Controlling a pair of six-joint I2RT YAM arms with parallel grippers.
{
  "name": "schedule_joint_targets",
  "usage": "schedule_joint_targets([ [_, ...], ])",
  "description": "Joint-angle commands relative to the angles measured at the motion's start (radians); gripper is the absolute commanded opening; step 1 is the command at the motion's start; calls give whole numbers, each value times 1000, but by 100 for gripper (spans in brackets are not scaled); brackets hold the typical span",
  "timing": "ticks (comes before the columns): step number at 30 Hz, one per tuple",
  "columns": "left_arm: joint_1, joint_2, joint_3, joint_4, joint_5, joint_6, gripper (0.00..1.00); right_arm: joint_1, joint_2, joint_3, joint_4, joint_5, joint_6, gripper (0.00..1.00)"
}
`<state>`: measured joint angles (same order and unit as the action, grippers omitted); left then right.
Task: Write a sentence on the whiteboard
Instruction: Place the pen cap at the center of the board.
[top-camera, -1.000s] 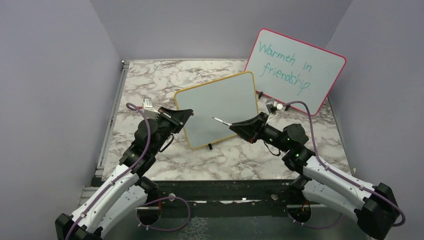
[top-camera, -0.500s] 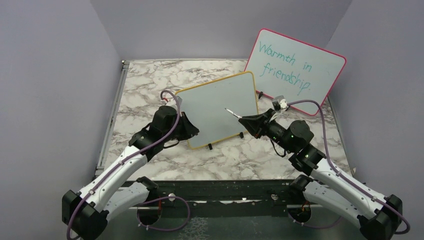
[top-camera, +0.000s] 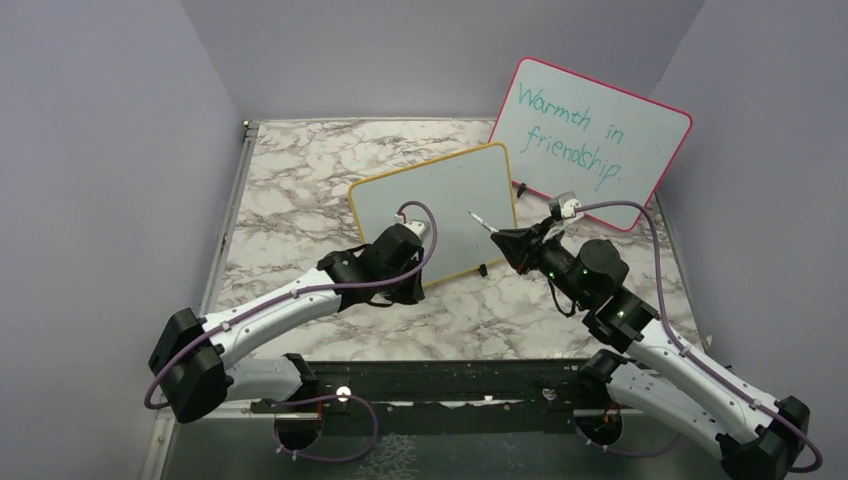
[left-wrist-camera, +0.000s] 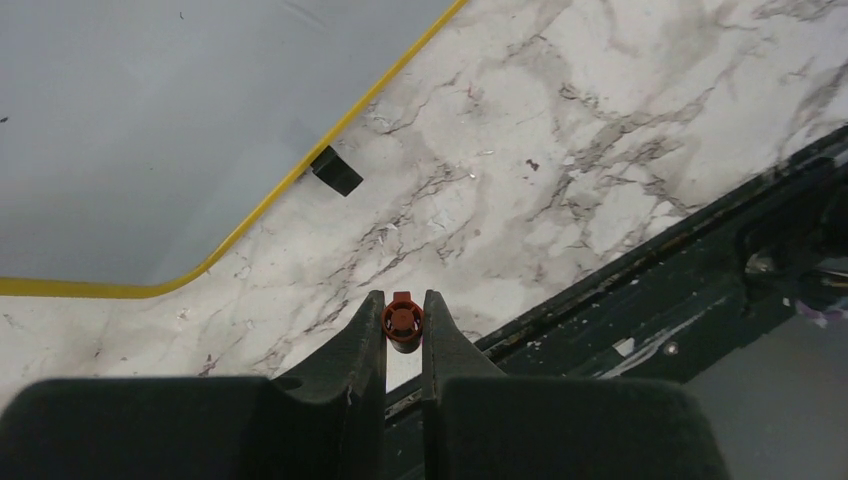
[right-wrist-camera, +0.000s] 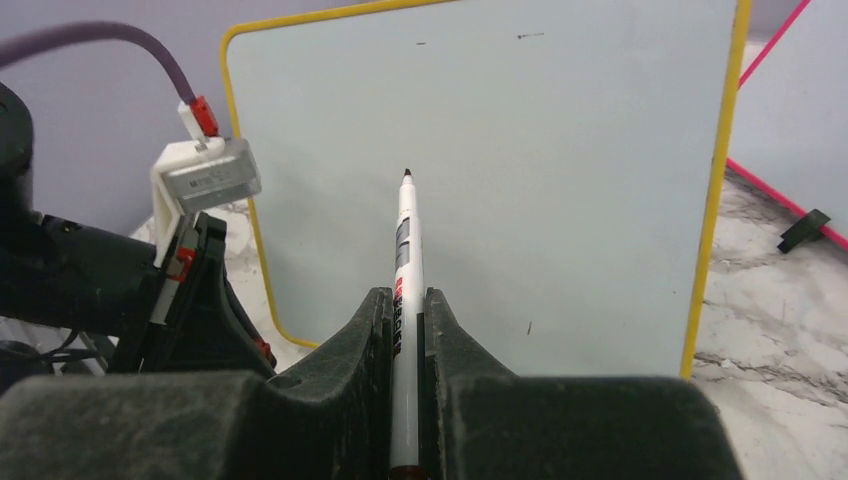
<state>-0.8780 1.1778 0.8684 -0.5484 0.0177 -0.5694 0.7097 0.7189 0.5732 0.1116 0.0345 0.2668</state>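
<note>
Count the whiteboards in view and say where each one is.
2. The yellow-framed whiteboard stands centrally, blank; the pink-framed board stands behind it at the far right. None appears hidden.

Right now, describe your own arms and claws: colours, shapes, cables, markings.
Both arms have white lower links and black joints and wrists: left arm, right arm. A purple cable loops along each. The left claw and right claw are matte black, with two tapering fingers.

L arm blocks whiteboard lower-left; centre + rt open to marker (pink board close behind rt).
</note>
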Motion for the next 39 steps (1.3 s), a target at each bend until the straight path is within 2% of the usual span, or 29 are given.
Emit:
schedule_joint_targets([
  [1,-48,87,56,-35,-78,50,0,3,-46,31,-34,92,-34,1],
  [12,-138,364,142,-47,-106,117,0,2,-101,18,-73,201,-42,1],
  [22,-175,516,197,-56,-171,144,3,3,-127,13,-92,244,-55,1],
  [33,-200,539,195,-54,-218,135,11,2,-138,11,-98,257,-57,1],
  [39,-200,455,213,-54,-234,130,24,3,-128,21,-105,258,-61,1],
])
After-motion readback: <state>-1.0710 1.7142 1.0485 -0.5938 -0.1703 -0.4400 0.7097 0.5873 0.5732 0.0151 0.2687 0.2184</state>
